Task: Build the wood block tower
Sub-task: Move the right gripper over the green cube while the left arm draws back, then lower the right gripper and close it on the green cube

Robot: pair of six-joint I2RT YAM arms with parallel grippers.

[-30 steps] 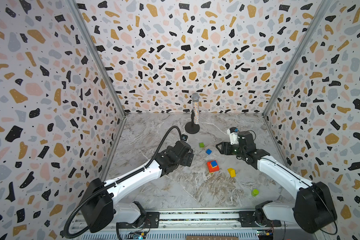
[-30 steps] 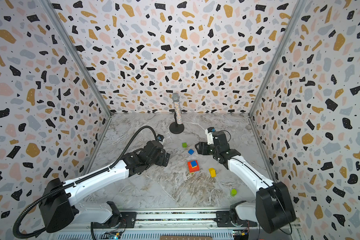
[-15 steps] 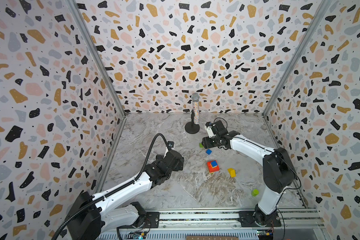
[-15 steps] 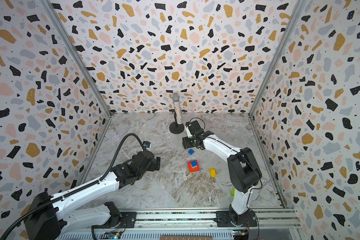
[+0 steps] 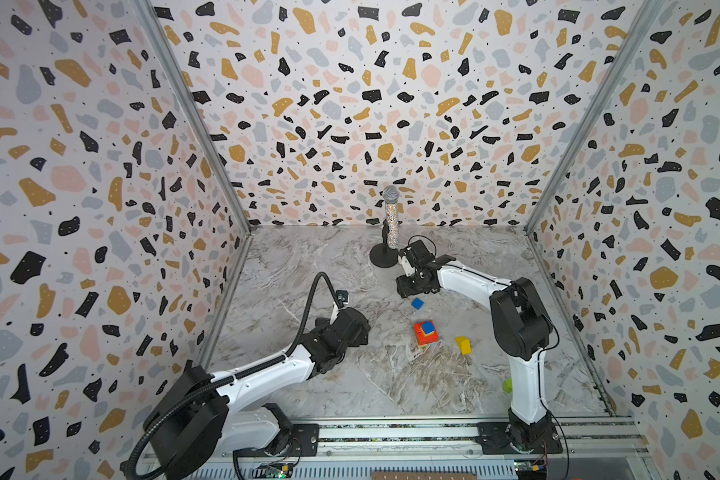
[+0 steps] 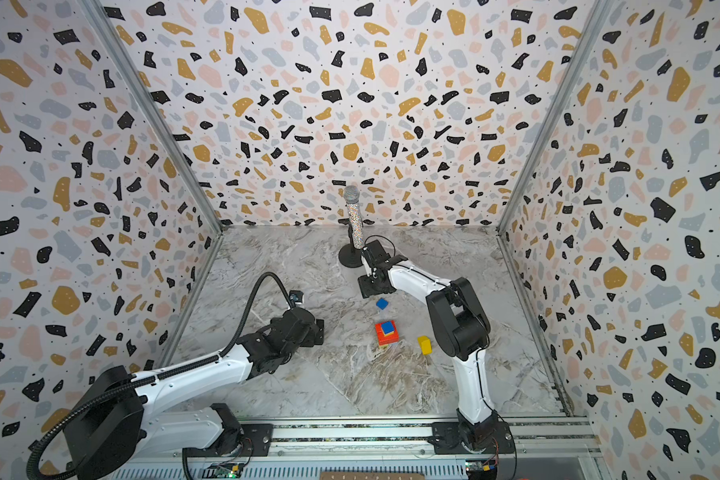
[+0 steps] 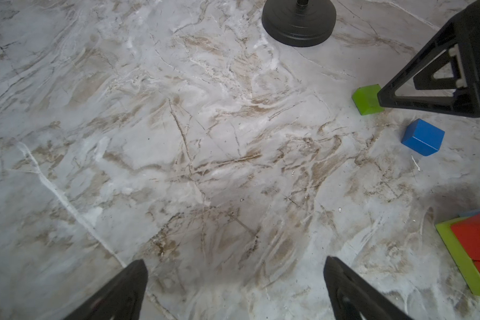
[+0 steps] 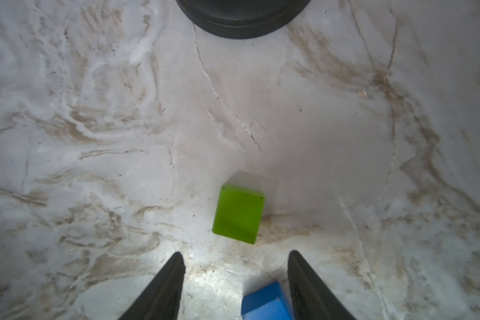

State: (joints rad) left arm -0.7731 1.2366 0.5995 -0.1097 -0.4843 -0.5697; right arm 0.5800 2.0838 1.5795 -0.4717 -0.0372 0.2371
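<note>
The tower point(image 5: 426, 332) is a low stack, a wide red brick with a blue cube on top and a green edge below; its corner shows in the left wrist view point(image 7: 474, 241). A loose blue block point(image 5: 417, 304) lies just behind it and a yellow block point(image 5: 463, 345) to its right. My right gripper point(image 5: 411, 286) hangs open low over a green block point(image 8: 238, 212), which it hides in both top views; the blue block point(image 8: 266, 306) lies near one finger. My left gripper point(image 5: 360, 328) is wide open and empty, left of the tower.
A glittery microphone on a black round stand point(image 5: 385, 259) stands just behind my right gripper. A small lime-green cylinder point(image 5: 507, 385) lies at the front right, beside the right arm's base. Patterned walls close in the marble floor on three sides.
My right arm has swung from the right side to the back middle, over the green block, and its jaws have narrowed somewhat. My left arm has drawn back toward the front left.
</note>
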